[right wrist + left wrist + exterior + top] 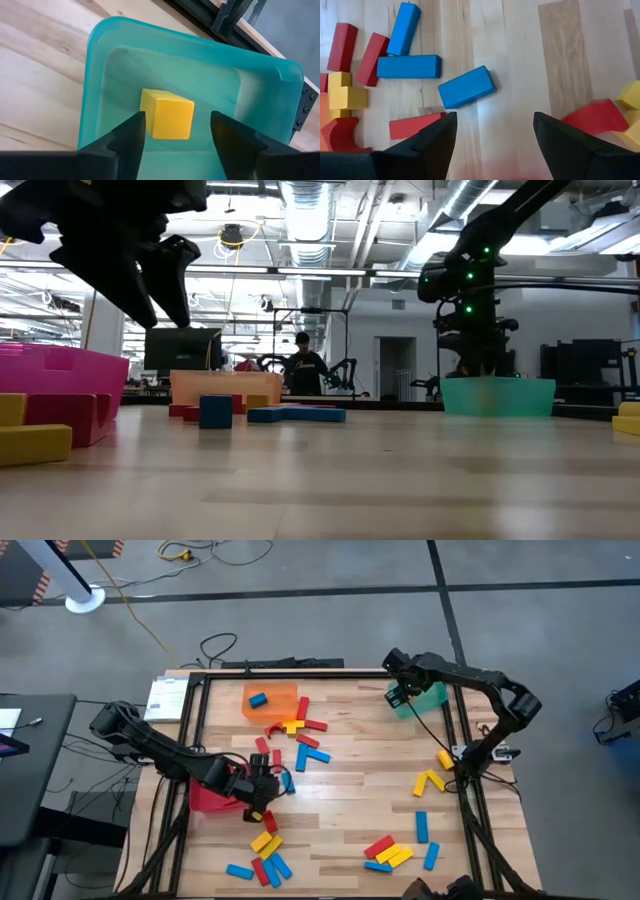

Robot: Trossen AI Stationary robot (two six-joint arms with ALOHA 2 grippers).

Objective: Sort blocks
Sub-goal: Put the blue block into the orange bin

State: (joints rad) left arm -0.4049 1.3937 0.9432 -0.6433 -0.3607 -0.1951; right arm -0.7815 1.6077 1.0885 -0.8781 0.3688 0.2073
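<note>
A pale wooden table (350, 780) with a dark frame fills the middle of the high view, on a grey floor crossed by cables. In the low view an open workshop lies behind it, with a person (303, 370) standing far back at centre.

The red bin (208, 798) sits at the lower left of the high view, the orange bin (272, 700) at upper centre with one blue block inside, and the green bin (420, 698) at upper right.

The left gripper (268, 780) hangs beside the red bin, left of centre, its fingers apart and holding nothing; a blue block (466, 86) lies on the wood beyond them.

The right gripper (403, 690) hovers over the green bin, its fingers apart. Between them, in the right wrist view, a yellow block (167, 113) lies on the bin floor, free of either finger.

The other blocks (300, 735) lie scattered: a mixed cluster below the orange bin, more at lower left, lower centre and right.
</note>
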